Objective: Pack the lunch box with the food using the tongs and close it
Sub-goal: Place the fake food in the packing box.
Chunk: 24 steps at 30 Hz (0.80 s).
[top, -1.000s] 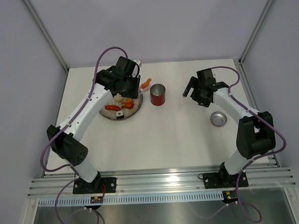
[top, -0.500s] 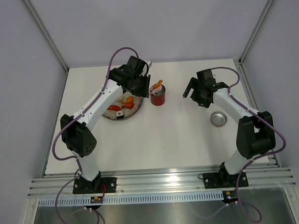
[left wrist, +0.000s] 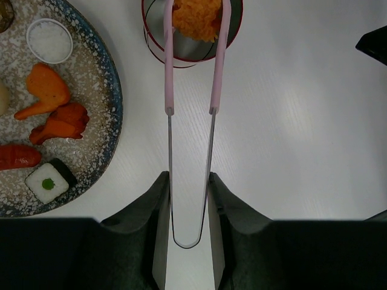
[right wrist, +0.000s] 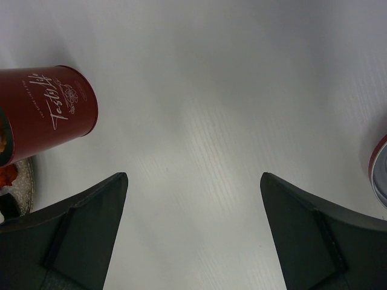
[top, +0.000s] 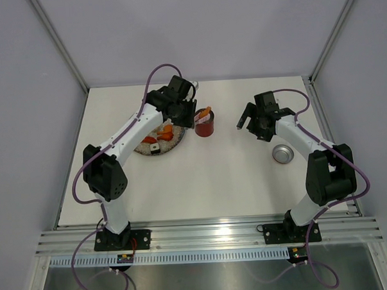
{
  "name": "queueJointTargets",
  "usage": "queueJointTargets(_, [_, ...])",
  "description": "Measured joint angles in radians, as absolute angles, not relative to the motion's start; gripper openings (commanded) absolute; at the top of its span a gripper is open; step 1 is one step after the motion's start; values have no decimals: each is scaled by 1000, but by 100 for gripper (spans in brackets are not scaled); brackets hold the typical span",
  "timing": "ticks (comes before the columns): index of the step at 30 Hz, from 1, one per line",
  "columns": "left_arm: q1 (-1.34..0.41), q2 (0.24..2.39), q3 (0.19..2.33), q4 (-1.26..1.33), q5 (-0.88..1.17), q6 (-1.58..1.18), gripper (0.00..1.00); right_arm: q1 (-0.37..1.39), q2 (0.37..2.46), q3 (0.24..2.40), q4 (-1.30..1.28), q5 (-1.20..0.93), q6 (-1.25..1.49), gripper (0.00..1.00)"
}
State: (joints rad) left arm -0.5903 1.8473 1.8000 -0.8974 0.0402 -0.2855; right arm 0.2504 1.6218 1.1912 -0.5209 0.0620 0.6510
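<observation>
table (top: 201, 183): white; everything sits on it.
plate (left wrist: 107, 72): speckled; holds the rest of the food (left wrist: 51, 90), in orange, red, white and one dark roll.
left gripper (left wrist: 187, 181): clenched on the tongs (left wrist: 169, 72) near their joined end.
right gripper (right wrist: 193, 178): jaws wide apart with nothing between them; hovers right of the box (top: 205, 124).
tongs: pink tips squeezed on an orange piece (left wrist: 196, 17), held over the box mouth.
box: upright, open, just right of plate.
lid (top: 282, 154): silver side up, well apart to the right.
risk: the piece fills a good part of the mouth, so an off-centre release could perch it on the rim or drop it outside. Tips catching the rim could tip the box, which nothing steadies.
views: the left wrist best shows the pinch and the plate's contents. Only the right wrist shows the box's lettered wall. Only the top view shows the whole lid.
</observation>
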Motion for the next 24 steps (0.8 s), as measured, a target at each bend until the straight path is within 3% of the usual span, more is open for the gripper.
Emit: queueJointTargets(24, [-598, 1858, 1800, -901, 39, -282, 36, 250, 1622, 1191, -521, 62, 651, 99])
